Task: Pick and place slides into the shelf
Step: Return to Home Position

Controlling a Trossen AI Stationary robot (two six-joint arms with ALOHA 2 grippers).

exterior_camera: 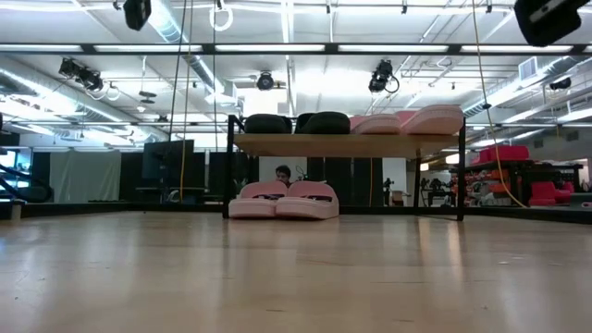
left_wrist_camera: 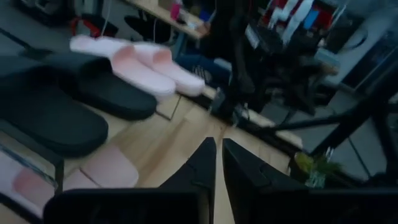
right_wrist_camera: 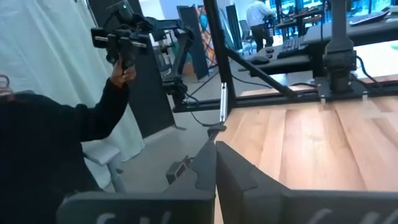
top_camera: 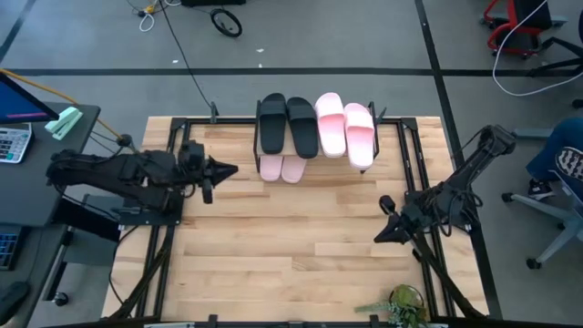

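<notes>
We find the high camera looking straight down on the whole bench (top_camera: pixel 301 237). The low one sits at bench level, facing the shelf (exterior_camera: pixel 342 145) head-on from afar; both share it. Wrist cameras look close past the left gripper (left_wrist_camera: pixel 218 148) and right gripper (right_wrist_camera: pixel 215 150).

1. The pale wooden tabletop (top_camera: pixel 291 246) has black rails along its sides.
2. A small leafy plant (top_camera: pixel 401 303) sits at its front edge, toward the right.
3. A calculator (top_camera: pixel 13 143) and a mint-green object (top_camera: pixel 64 121) lie on the dark desk (top_camera: pixel 41 178) at the left.
4. A person (top_camera: pixel 557 159) sits beside a wheeled chair (top_camera: pixel 557 228) at the right.
5. A red chair (top_camera: pixel 510 23) stands farther back.
</notes>
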